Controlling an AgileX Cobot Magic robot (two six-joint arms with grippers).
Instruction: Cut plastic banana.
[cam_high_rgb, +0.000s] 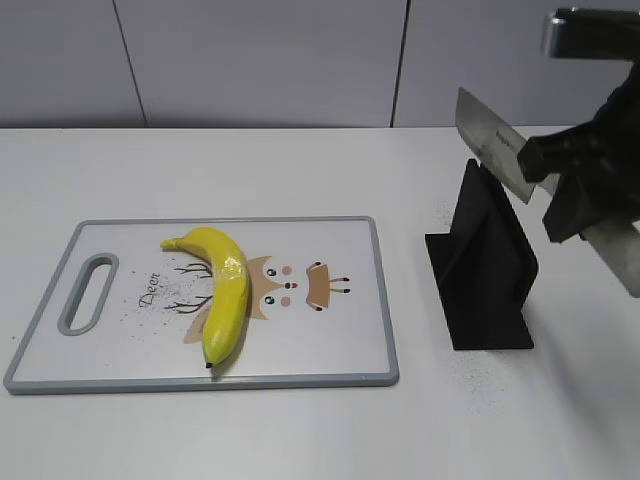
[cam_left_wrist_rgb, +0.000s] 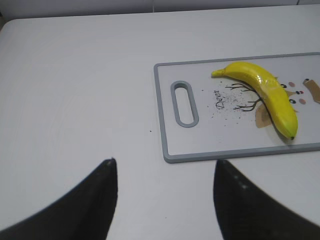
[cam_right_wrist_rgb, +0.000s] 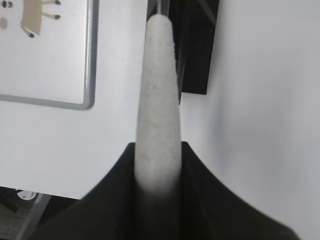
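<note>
The plastic banana (cam_high_rgb: 225, 295) lies whole on the white cutting board (cam_high_rgb: 120, 340), at the board's middle. It also shows in the left wrist view (cam_left_wrist_rgb: 270, 95). My right gripper (cam_high_rgb: 570, 175) is shut on a knife's grey handle (cam_right_wrist_rgb: 159, 100) and holds the knife in the air above the black knife stand (cam_high_rgb: 485, 265). The blade (cam_high_rgb: 490, 140) points up and to the left. My left gripper (cam_left_wrist_rgb: 164, 162) is open and empty over bare table, left of the board's handle end (cam_left_wrist_rgb: 182, 102). It is out of the exterior view.
The black knife stand (cam_right_wrist_rgb: 195, 50) stands on the table right of the board. The board's near right corner (cam_right_wrist_rgb: 85, 102) shows in the right wrist view. A grey wall runs behind the white table.
</note>
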